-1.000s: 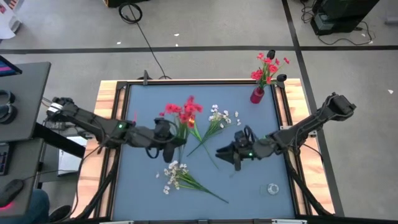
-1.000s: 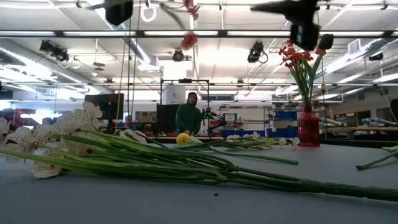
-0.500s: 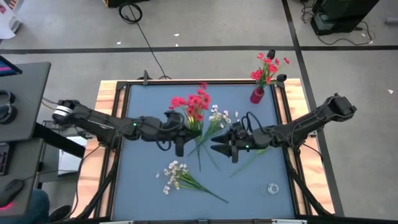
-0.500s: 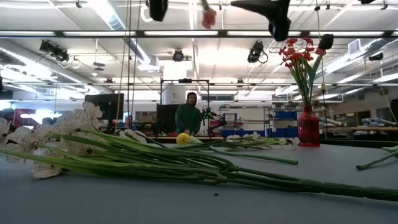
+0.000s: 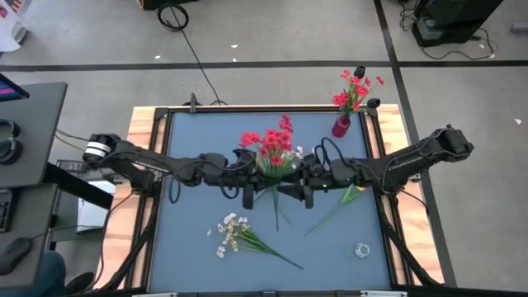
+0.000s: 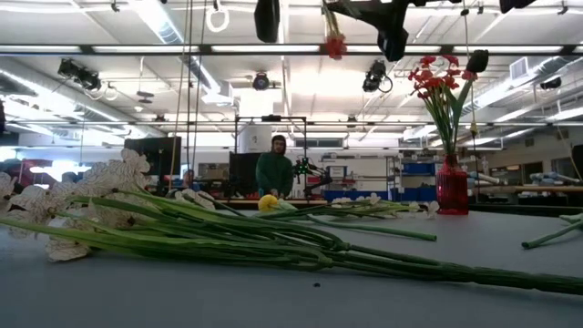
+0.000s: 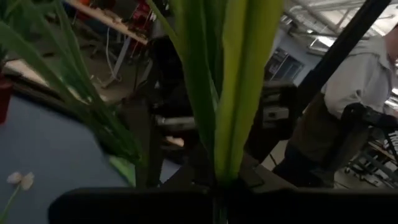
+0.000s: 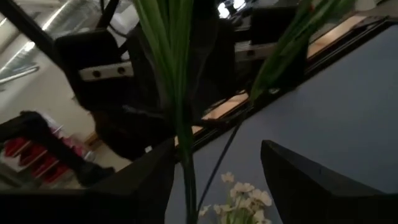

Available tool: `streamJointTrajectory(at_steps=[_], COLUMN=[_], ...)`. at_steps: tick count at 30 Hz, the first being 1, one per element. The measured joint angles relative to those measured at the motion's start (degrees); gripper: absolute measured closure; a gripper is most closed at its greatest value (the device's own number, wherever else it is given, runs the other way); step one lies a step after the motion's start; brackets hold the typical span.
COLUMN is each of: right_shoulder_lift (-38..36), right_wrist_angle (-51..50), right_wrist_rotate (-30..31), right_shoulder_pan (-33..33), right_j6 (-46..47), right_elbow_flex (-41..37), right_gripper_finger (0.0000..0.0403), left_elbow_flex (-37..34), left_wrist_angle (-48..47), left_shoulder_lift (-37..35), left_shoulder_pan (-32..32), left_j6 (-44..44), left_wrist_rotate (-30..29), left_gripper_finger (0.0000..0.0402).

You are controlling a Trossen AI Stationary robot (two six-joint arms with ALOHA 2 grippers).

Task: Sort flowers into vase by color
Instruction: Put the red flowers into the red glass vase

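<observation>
The red flower bunch [image 5: 270, 147] hangs in the air above the middle of the surface [image 5: 190, 247], its blossoms toward the far side and its green stems trailing back toward the near edge. The left tool [image 5: 247, 175] is clenched on those stems, which in the left wrist view rise straight out of its grip as broad green blades. Just across from it the right tool [image 5: 304, 183] stands released, its fingers [image 8: 155, 177] spread wide with a thin stem running between them but not pinched. This looks like a hand-over on the way to the red vase [image 5: 341, 125], which stands at the far right corner and already carries red blossoms. To do it well, the right tool should, I judge, close low on the stems, well clear of the leaves, and be firm before the left lets go; the bunch is top-heavy and could swing or slip otherwise. The stems should then stay near upright so that they can enter the vase's narrow mouth without knocking it over. The flowers are plainly artificial: tight clusters of bright red, stiff long stalks, flat leaves. A white spray [image 5: 233, 232] lies near the front left of the surface, another white cluster [image 5: 299, 153] sits beside the red blossoms, and a loose green stem [image 5: 334, 208] lies toward the right.
</observation>
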Motion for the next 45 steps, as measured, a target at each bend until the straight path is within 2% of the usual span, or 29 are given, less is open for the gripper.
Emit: streamJointTrajectory(at_steps=[5,9,12,17,23,24,30,33,40,45], right_shoulder_lift=[0.0,0.0,0.0,0.0,0.0,0.0,-0.3,-1.5,-7.3,-11.6], right_wrist_angle=[0.4,0.4,0.3,0.1,-2.5,-3.2,-5.0,-6.6,-12.8,-16.3], right_wrist_rotate=[-5.0,-5.1,-5.1,-5.1,-4.6,-3.8,2.1,4.5,12.5,15.6], right_shoulder_pan=[-0.7,-1.3,-2.1,-3.5,-4.6,-4.7,-4.7,-4.5,-4.0,-4.0], right_j6=[-0.8,-0.7,0.3,0.7,0.5,0.4,-0.1,-0.7,-4.1,-6.6], right_elbow_flex=[0.0,0.0,0.0,0.0,0.0,0.0,0.0,0.0,0.0,0.0], right_gripper_finger=[0.016,0.0173,0.0196,0.0268,0.038,0.0388,0.0395,0.0395,0.0395,0.0395], left_elbow_flex=[0.0,0.0,0.0,0.0,0.0,0.0,0.0,0.0,0.0,0.0], left_wrist_angle=[1.0,1.1,1.0,1.0,1.0,0.9,-0.1,-5.3,-22.6,-27.9], left_shoulder_lift=[1.1,1.0,1.0,1.0,1.0,1.0,-2.1,-5.8,-15.5,-20.1], left_shoulder_pan=[1.2,2.0,2.4,2.4,2.4,2.4,2.4,2.6,2.8,2.5], left_j6=[0.1,0.1,0.0,0.1,0.4,1.0,6.4,7.4,7.1,7.6], left_wrist_rotate=[0.1,0.0,-0.1,-2.8,-3.8,-3.9,-4.0,-4.0,-6.9,-8.4], left_gripper_finger=[0.0386,0.0386,0.0385,0.0358,0.0281,0.0268,0.0205,0.0185,0.0154,0.015])
